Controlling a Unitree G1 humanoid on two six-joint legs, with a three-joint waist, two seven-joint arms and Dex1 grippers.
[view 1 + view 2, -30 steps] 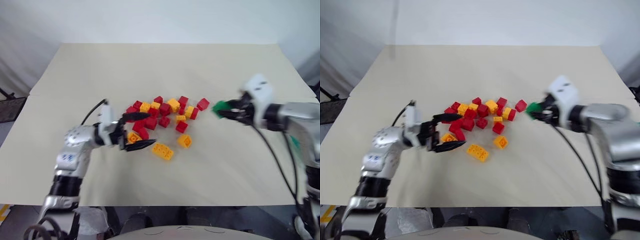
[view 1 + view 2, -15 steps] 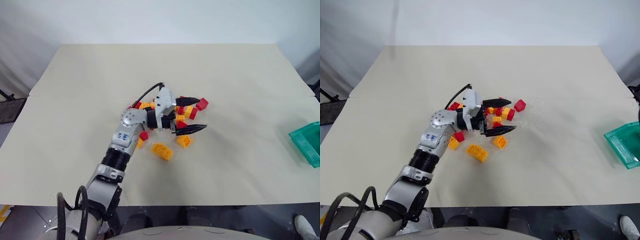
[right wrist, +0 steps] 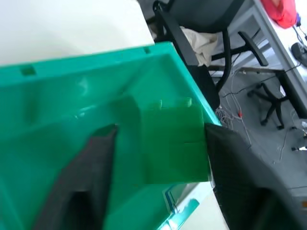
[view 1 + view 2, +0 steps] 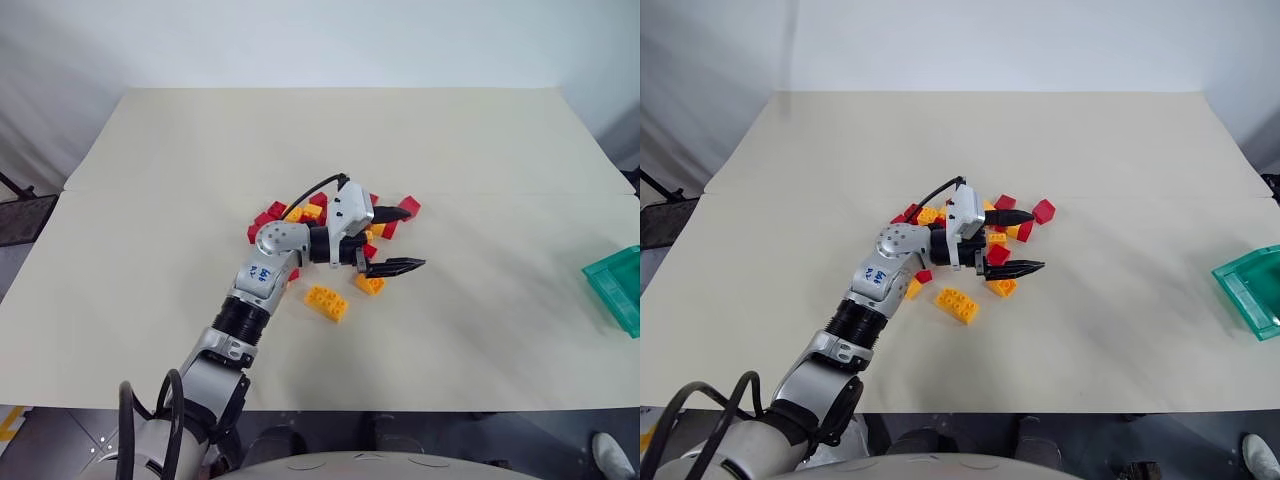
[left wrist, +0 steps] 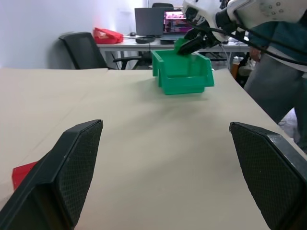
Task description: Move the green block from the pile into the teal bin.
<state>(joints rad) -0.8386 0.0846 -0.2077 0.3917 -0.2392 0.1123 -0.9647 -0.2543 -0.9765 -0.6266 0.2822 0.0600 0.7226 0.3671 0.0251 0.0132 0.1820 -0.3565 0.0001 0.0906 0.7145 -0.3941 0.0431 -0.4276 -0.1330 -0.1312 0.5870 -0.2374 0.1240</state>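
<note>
The green block (image 3: 175, 143) hangs over the inside of the teal bin (image 3: 57, 143), between the fingers of my right gripper (image 3: 160, 132). Those fingers stand open: the block lies against one finger and a gap shows on its other side. In the left wrist view the same gripper (image 5: 188, 42) hovers above the bin (image 5: 184, 79) with the block (image 5: 180, 46) at its tips. In the head views the bin (image 4: 618, 285) stands at the table's right edge. My left gripper (image 4: 398, 240) is open and empty, level over the right side of the pile (image 4: 290, 212) of red and yellow-orange bricks.
A long yellow-orange brick (image 4: 327, 302) lies alone in front of the pile. A red brick (image 5: 21, 173) lies near my left fingers. Past the bin, beyond the table's edge, stand an office chair (image 5: 88, 48) and desks with a monitor (image 5: 175, 21).
My right arm has swung right, carrying the green block from beside the pile to above the bin, and its fingers have spread. My left gripper has moved right across the pile.
</note>
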